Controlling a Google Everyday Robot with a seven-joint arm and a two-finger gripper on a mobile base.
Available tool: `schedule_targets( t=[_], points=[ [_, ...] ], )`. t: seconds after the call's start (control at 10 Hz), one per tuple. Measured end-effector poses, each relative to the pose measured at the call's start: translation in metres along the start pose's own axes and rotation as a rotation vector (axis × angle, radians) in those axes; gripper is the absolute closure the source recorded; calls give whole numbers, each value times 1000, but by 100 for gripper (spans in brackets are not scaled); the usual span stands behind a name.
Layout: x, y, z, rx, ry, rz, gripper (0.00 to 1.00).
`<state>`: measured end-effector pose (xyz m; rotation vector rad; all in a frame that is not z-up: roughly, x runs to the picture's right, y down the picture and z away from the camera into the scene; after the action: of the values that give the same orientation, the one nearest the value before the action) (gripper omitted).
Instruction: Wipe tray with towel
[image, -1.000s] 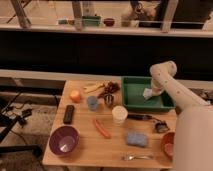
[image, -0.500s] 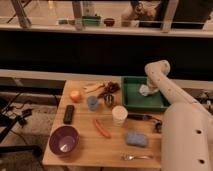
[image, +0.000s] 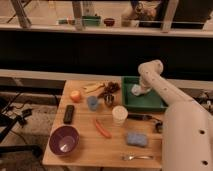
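Observation:
A green tray (image: 150, 102) sits at the back right of the wooden table. A pale towel (image: 135, 90) lies inside the tray, toward its left side. My gripper (image: 138, 88) is down in the tray at the end of the white arm (image: 160, 85), right on the towel. The arm reaches in from the lower right and hides part of the tray's right side.
On the table are a purple bowl (image: 64, 139), black remote (image: 69, 113), orange fruit (image: 75, 95), blue cup (image: 92, 103), white cup (image: 119, 114), red chili (image: 102, 128), blue sponge (image: 136, 138), fork (image: 135, 157), banana (image: 93, 87) and a dark utensil (image: 142, 117).
My arm and gripper have moved left across the tray, with the towel moving leftward with them. The table items have not moved.

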<state>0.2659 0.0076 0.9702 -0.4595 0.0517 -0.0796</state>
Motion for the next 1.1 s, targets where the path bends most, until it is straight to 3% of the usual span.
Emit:
schedule_targets(
  t=[0.3, 0.7, 1.1],
  points=[
    [-22, 3, -7, 9, -52, -23, 97],
    [-15, 34, -31, 29, -88, 5, 97],
    [9, 58, -54, 46, -64, 37, 97]
  ],
)
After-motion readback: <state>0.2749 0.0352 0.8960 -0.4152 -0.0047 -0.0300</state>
